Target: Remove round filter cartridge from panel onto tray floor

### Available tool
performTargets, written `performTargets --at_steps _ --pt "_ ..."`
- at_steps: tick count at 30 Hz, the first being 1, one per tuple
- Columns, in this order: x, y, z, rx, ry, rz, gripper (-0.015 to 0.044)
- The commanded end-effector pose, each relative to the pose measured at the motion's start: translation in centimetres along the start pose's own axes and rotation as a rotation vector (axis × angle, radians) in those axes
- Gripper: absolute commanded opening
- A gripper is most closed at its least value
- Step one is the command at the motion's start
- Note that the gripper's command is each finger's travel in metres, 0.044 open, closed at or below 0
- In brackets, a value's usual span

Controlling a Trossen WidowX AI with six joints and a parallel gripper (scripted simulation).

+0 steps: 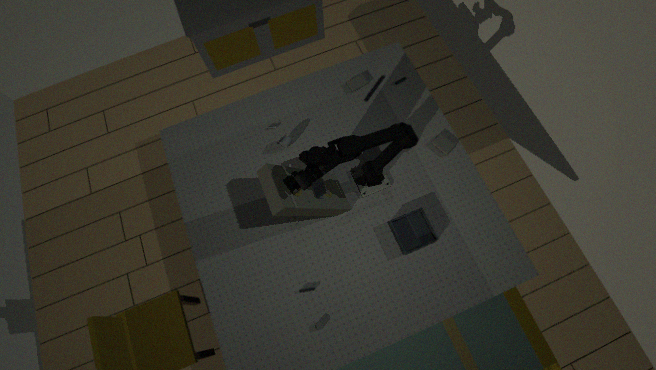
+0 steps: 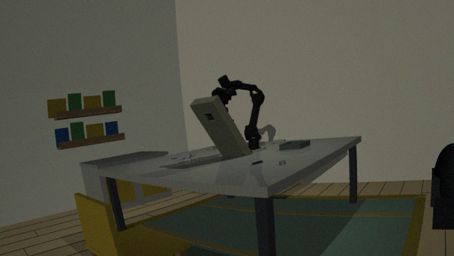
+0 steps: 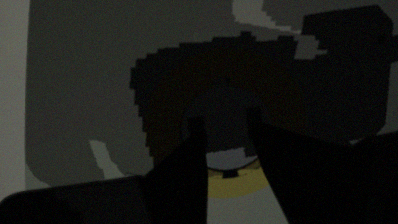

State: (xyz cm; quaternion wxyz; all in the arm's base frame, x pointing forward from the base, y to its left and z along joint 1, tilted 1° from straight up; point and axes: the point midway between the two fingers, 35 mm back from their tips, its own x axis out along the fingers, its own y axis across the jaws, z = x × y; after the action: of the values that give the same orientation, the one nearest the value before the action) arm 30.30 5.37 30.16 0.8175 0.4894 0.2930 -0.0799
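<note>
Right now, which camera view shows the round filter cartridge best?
The wrist view: the grey filter cartridge in its yellow ring shows between the gripper fingers. In the top view the arm covers the panel's face. The exterior view shows only the panel's back.
</note>
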Motion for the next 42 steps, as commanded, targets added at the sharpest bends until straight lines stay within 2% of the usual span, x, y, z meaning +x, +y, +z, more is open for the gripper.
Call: performTargets --at_steps 1,42 --pt "0.1 -0.1 0.0 0.000 0.000 -0.001 0.0114" --pt "1.4 0.0 0.0 0.000 0.000 0.000 0.0114"
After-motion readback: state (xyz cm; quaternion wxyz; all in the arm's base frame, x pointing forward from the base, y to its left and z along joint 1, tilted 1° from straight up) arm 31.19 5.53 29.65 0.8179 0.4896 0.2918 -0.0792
